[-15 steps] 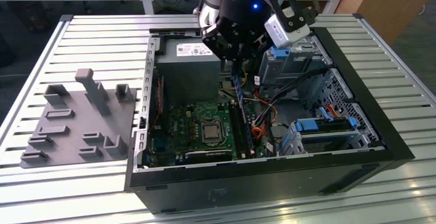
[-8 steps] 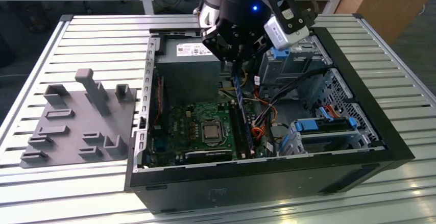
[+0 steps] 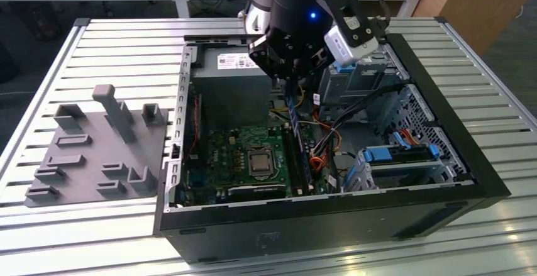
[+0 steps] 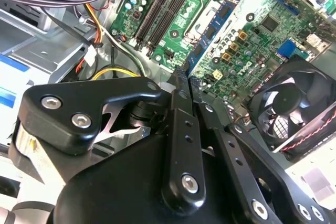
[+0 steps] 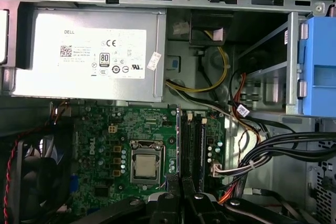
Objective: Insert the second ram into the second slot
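The gripper [image 3: 293,80] is clamped narrow on the upper end of the second ram [image 4: 216,24]. The strip hangs on edge beneath it, over the memory slots [image 5: 193,140] of the motherboard [image 5: 105,135]

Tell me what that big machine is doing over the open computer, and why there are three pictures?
That is a silver-grey robot arm with a black metal gripper, its pinching claw. The exterior view comes from a camera standing apart; both wrist views come from cameras riding on the arm. On the silver slatted metal table sit an open black computer case with a green circuit board inside, and a grey plastic rack on the exterior view's left. The gripper is shut on a long, thin blue memory strip, the second ram, hanging over the green board, not yet in a slot.
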You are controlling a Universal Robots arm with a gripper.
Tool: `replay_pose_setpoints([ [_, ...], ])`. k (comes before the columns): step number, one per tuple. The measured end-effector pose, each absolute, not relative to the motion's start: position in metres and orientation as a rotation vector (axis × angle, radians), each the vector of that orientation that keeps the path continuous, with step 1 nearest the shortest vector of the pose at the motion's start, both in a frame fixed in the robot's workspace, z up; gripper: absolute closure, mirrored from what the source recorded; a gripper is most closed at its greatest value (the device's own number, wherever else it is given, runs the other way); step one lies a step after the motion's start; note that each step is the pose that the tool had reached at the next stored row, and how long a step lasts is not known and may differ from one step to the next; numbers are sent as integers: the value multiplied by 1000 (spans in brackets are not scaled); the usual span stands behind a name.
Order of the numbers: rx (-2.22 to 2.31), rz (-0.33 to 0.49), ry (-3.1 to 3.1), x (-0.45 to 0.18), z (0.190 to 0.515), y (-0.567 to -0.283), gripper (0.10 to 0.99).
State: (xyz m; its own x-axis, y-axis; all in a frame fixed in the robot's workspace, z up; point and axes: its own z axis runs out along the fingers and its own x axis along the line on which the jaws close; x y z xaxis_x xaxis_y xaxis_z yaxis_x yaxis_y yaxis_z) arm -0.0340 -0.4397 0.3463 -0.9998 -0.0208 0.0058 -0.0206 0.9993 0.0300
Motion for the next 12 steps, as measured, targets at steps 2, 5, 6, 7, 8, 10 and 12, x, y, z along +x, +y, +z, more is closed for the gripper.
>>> replay_pose_setpoints([
  [2,32,-47,-3135,-34,345,-440,953],
  [5,32,-47,-3135,-34,343,-440,953],
  [6,32,-46,-3135,-34,343,-440,953],
  [7,32,-47,-3135,-34,343,-440,953],
  [8,32,-46,-3135,-34,343,-440,953],
  [10,32,-47,-3135,-34,342,-440,953],
  [12,32,-47,-3135,-34,341,-440,953],
])
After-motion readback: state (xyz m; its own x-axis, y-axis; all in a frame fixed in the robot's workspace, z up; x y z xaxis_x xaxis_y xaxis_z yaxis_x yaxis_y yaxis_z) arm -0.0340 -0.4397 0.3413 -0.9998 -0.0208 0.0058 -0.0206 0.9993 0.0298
